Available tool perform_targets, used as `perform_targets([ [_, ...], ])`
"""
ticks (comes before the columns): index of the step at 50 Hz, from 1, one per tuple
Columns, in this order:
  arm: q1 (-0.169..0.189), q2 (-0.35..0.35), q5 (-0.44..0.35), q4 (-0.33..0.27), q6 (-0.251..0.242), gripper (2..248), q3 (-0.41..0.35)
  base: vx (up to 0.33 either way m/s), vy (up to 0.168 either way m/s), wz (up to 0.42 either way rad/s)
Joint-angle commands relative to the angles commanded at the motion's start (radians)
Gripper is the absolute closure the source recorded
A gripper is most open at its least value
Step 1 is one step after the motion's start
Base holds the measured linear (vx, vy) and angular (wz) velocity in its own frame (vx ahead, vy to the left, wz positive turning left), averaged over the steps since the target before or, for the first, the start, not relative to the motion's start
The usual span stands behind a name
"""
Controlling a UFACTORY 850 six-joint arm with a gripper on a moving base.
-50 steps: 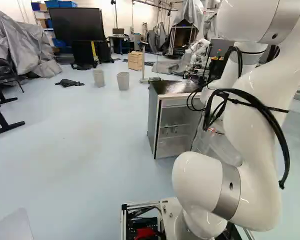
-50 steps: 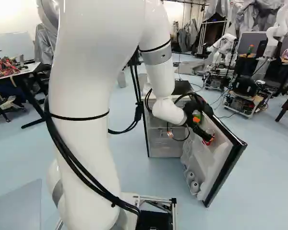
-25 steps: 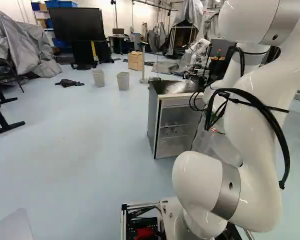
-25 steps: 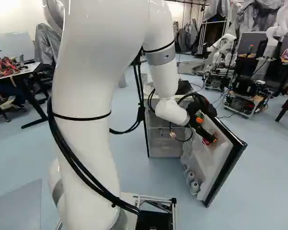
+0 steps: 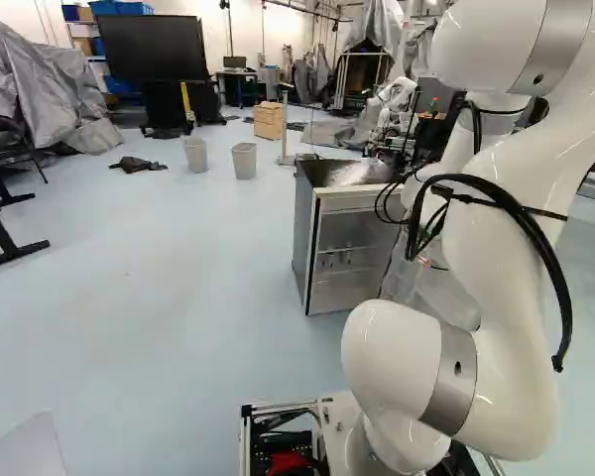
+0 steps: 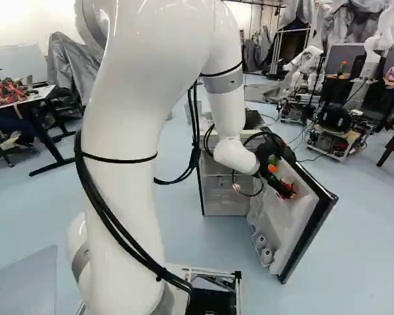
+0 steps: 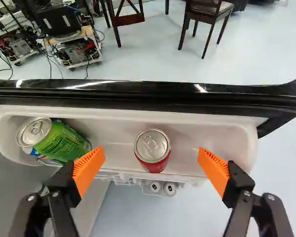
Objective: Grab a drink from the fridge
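- My black, orange-padded hand was wide open, empty.
- Red-and-silver metal can stood in white plastic door shelf, between fingers.
- Likely full, slick, thin-walled; I favoured a gentle mid-side grip.

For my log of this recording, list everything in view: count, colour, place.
Red can: one, silver top, upright in the door shelf, between the hand's open fingers.
Green can: one, leaning at one end of that shelf.
Fridge: one, grey, ahead of the arm.
Fridge door: one, white inside, black-edged, open.
Round-topped things: two, white, low in the door.
Bins: two, grey, beyond the fridge.
Crate: one, wooden, behind the bins.
Screen: one, black, far side.
Another robot: at least one, white, beyond the door.
Chairs: two, brown, past the door.
Arm: one, white.
Hand: one, black, orange pads.
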State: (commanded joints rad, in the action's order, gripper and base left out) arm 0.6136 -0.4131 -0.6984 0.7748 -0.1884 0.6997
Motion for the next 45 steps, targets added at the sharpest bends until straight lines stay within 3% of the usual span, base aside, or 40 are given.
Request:
perform_targets([
  [45, 0.026, -0.016, 0.000, 0.000, 0.000, 3, 0.021, 0.000, 0.000, 0.000],
])
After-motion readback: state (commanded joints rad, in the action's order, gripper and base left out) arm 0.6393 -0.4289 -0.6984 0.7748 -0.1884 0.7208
